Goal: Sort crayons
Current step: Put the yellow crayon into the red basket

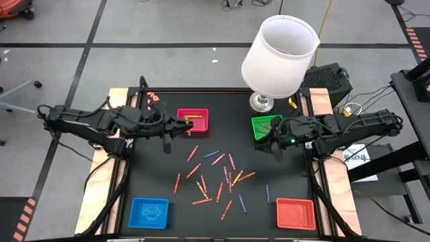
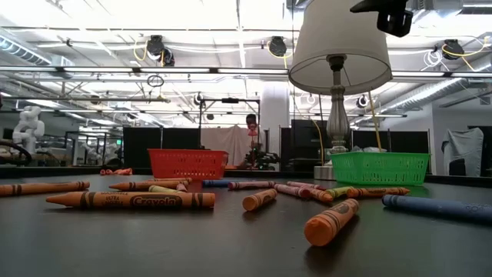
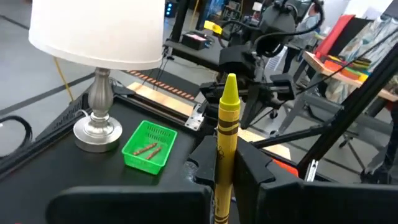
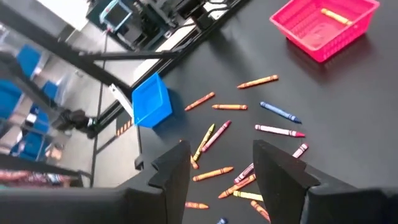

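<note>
The left claw [image 1: 186, 121] is closed on a yellow crayon [image 3: 226, 134], held over the pink tray [image 1: 199, 125] for dropping. The right claw [image 4: 217, 174] hangs open, empty, above the crayons [image 1: 218, 176] scattered on the surface [image 1: 161, 175].

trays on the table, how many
4: pink tray at the back left by the left gripper, green tray beside the lamp, blue tray front left, red tray front right.
</note>
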Robot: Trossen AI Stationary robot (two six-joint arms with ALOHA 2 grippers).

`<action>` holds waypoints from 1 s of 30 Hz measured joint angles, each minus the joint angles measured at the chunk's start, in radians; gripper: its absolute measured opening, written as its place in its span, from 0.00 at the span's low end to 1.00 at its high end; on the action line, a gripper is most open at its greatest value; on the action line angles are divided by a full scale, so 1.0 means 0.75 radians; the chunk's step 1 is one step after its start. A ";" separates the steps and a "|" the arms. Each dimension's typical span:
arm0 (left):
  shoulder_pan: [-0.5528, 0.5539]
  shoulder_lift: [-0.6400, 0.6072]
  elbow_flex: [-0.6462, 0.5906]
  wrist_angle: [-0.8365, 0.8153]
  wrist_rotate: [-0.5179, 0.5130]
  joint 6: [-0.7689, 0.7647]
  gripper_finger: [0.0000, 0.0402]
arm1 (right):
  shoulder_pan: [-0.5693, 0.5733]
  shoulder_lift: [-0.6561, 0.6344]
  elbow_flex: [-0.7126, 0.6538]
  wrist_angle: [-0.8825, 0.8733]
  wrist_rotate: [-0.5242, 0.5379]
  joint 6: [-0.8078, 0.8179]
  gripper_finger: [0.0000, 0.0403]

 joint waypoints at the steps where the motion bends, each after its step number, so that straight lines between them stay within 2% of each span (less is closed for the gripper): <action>1: 0.000 -0.001 0.000 -0.010 0.000 0.024 0.06 | 0.000 0.000 0.000 0.000 0.020 0.003 0.39; 8: 0.000 0.000 0.000 -0.121 0.078 0.063 0.06 | 0.000 0.011 0.000 0.000 0.161 0.006 0.39; 16: -0.002 0.001 0.000 -0.198 0.147 0.033 0.06 | 0.000 0.015 -0.001 0.001 0.164 0.139 0.39; 25: -0.001 0.001 -0.001 -0.230 0.147 0.033 0.06 | 0.000 0.038 -0.001 0.000 0.170 0.139 0.39; 30: -0.001 0.002 -0.001 -0.231 0.143 0.045 0.06 | 0.000 0.054 -0.001 0.010 0.228 0.138 0.39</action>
